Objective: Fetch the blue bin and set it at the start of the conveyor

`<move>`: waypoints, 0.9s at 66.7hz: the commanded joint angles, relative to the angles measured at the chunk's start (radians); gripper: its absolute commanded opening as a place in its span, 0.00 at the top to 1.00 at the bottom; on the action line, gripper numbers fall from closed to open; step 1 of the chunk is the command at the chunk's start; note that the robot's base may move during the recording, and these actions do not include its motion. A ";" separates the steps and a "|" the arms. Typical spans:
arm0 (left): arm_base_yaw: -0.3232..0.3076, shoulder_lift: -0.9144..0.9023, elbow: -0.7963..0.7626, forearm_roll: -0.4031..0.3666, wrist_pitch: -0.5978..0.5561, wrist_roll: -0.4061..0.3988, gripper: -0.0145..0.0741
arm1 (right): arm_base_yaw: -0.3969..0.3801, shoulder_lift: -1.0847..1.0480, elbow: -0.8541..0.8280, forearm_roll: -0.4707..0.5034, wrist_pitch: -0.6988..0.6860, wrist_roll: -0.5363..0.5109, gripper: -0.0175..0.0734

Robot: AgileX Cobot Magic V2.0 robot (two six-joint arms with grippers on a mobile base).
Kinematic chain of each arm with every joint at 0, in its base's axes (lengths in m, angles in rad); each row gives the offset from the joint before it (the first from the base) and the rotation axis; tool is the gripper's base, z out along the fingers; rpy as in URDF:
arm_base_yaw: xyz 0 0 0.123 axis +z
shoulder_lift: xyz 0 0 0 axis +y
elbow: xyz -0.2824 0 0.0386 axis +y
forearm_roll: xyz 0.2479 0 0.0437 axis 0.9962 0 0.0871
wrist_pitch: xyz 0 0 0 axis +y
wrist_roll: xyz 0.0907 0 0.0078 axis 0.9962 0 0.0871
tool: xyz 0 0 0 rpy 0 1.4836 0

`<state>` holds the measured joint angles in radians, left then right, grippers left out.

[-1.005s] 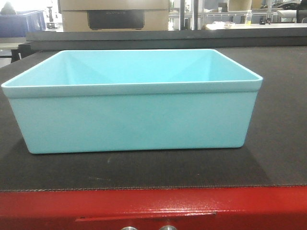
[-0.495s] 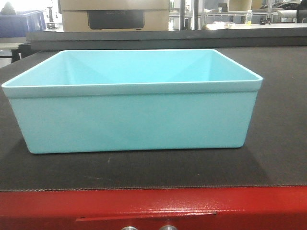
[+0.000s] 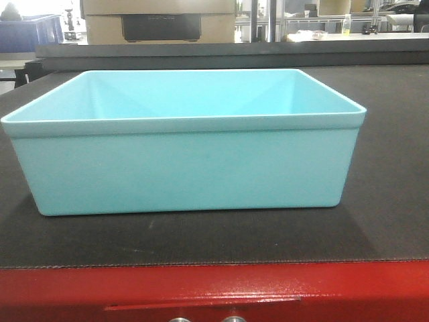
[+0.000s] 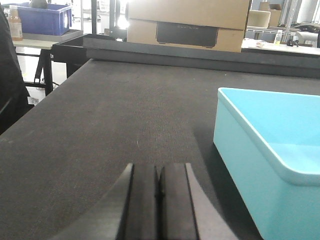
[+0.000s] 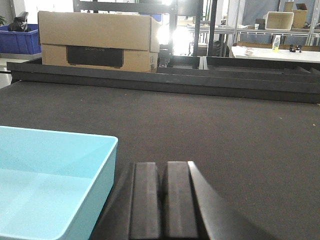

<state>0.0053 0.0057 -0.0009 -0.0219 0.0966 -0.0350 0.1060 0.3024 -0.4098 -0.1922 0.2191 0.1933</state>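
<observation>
The blue bin [image 3: 184,144] sits upright and empty at centre frame on the conveyor start [image 3: 389,201], just behind its red edge, so placement looks done. Flanking it, apart, the left gripper [image 4: 159,200] and right gripper [image 5: 163,205] have jaws pressed together, holding nothing.

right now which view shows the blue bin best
The exterior front-facing view: the whole blue bin sits centred on the belt, every wall visible. The left wrist view shows only one corner, the right wrist view only another corner and some belt.
</observation>
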 commanded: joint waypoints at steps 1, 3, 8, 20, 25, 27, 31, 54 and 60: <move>0.002 -0.006 0.001 -0.010 -0.025 0.007 0.96 | -0.006 -0.005 0.002 -0.011 -0.021 -0.005 0.99; 0.002 -0.006 0.001 -0.010 -0.036 0.007 0.96 | -0.006 -0.005 0.002 -0.011 -0.021 -0.005 0.99; 0.002 -0.006 0.001 -0.010 -0.048 0.007 0.96 | -0.006 -0.005 0.002 -0.011 -0.021 -0.005 0.99; 0.002 -0.006 0.001 -0.010 -0.060 0.007 0.96 | -0.006 -0.005 0.002 -0.011 -0.026 -0.005 0.99; 0.002 -0.006 0.001 -0.010 -0.060 0.007 0.96 | -0.006 -0.005 0.002 -0.011 -0.026 -0.005 0.99; 0.002 -0.006 0.001 -0.010 -0.060 0.007 0.96 | -0.006 -0.005 0.002 -0.011 -0.026 -0.005 0.99; 0.002 -0.006 0.001 -0.010 -0.060 0.007 0.96 | -0.006 -0.005 0.002 -0.011 -0.026 -0.005 0.99; 0.002 -0.006 0.001 -0.010 -0.060 0.007 0.96 | -0.006 -0.005 0.002 -0.011 -0.040 -0.005 0.99; 0.002 -0.006 0.001 -0.010 -0.060 0.007 0.96 | -0.008 -0.005 0.009 0.039 -0.056 -0.021 0.99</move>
<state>0.0053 0.0057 0.0013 -0.0256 0.0621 -0.0292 0.1060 0.3024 -0.4076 -0.1833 0.2014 0.1933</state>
